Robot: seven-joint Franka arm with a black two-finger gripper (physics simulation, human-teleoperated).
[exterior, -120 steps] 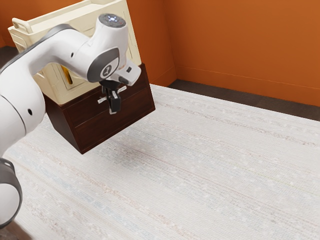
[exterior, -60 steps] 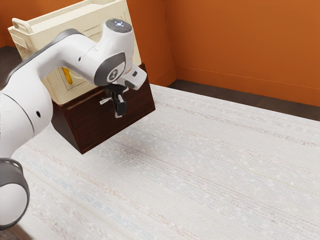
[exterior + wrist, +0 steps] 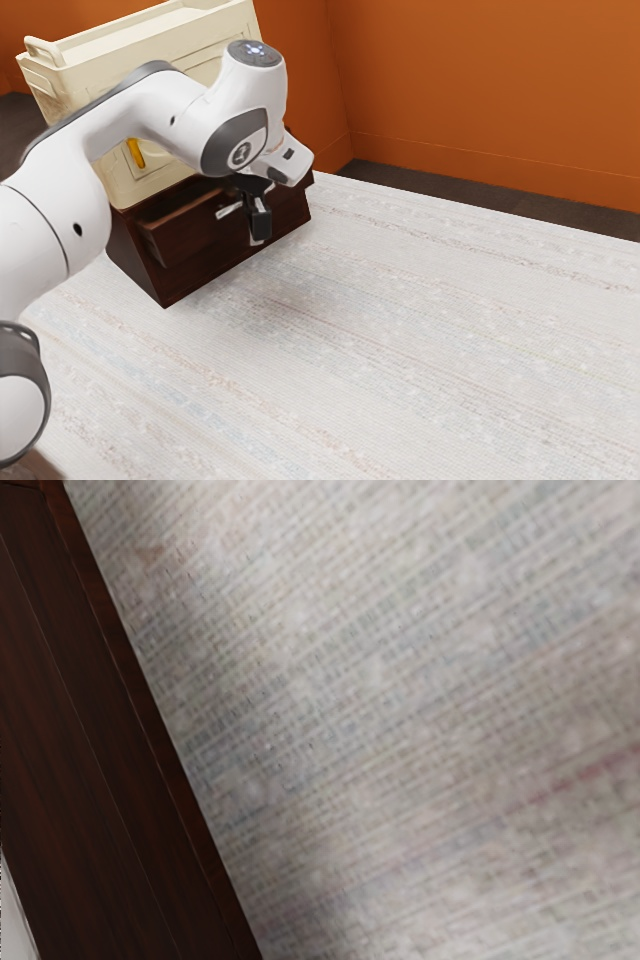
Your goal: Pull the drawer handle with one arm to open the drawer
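My pincer [image 3: 259, 228] is at the handle [image 3: 229, 211]; whether clenched or released, I cannot tell. The drawer [image 3: 192, 242] stands partly open in its dark cabinet [image 3: 134, 266], on pale, faintly striped cloth [image 3: 400, 340]. Beyond lie dark floor [image 3: 430, 189] and orange walls [image 3: 490, 90].

Orange walls [image 3: 480, 90] rise beyond a dark floor [image 3: 480, 193] and pale rug [image 3: 450, 330].
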